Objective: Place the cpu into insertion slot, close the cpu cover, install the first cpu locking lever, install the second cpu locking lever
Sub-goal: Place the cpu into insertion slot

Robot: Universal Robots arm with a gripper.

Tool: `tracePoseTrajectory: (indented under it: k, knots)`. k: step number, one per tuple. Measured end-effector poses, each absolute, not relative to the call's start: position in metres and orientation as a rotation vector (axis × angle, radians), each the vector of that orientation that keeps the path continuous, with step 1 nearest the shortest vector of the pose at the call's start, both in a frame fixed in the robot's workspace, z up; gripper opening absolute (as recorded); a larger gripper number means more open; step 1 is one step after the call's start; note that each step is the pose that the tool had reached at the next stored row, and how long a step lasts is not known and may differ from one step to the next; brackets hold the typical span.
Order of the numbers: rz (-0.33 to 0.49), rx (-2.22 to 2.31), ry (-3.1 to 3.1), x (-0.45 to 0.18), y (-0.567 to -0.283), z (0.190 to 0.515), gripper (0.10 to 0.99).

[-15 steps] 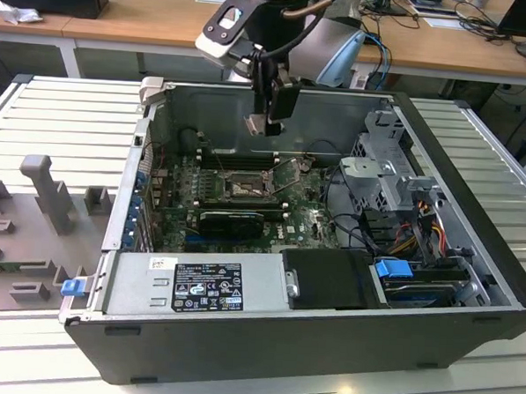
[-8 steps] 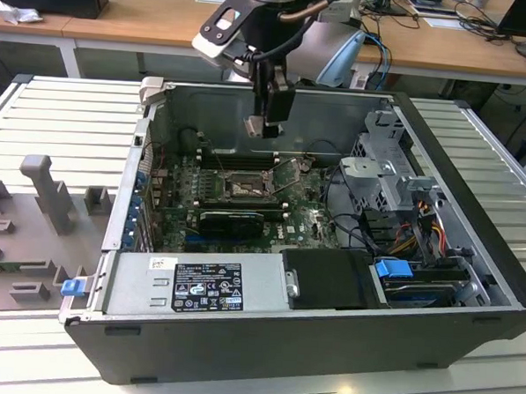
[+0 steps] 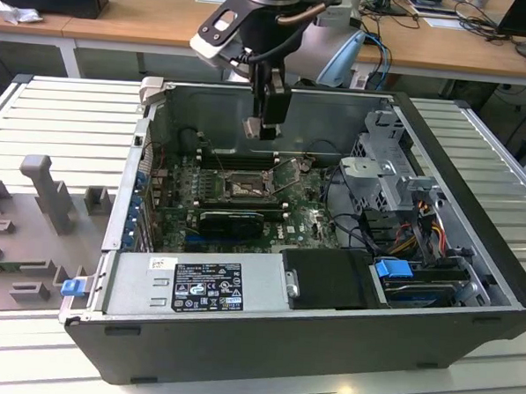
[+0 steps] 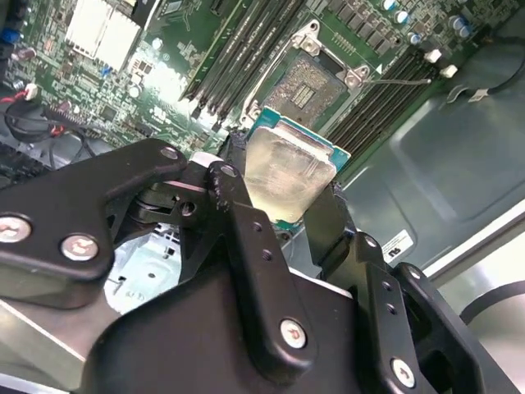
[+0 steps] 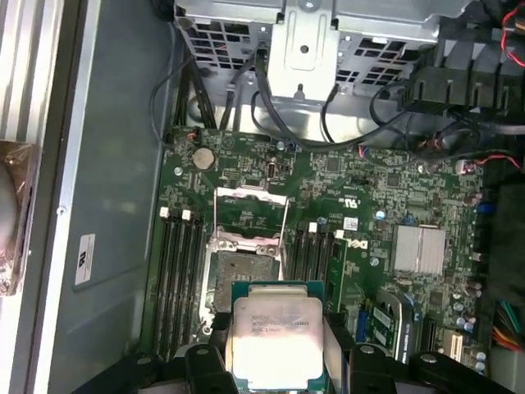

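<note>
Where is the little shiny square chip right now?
The cpu is up in the air, held by the gripper over the green motherboard inside the open computer case. In the exterior view it hangs clear of the empty insertion slot.

Nothing I can read. Black-and-white label [image 3: 207,287] on power supply [image 3: 133,289]: print too small. White sticker [image 5: 84,258] on case wall [image 5: 115,148]: mark unclear. Faint print on cpu [image 5: 276,332] I hold: illegible.
</note>
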State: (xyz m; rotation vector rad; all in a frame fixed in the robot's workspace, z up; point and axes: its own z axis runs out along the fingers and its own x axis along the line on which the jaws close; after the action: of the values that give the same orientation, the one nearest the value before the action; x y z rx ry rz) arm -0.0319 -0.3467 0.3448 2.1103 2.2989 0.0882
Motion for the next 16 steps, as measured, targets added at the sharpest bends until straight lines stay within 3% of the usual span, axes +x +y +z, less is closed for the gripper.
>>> tracePoseTrajectory:
  k: [16]
  knots:
    - [0.086,2.152,2.258,-0.032,-0.346,0.328,0.529]
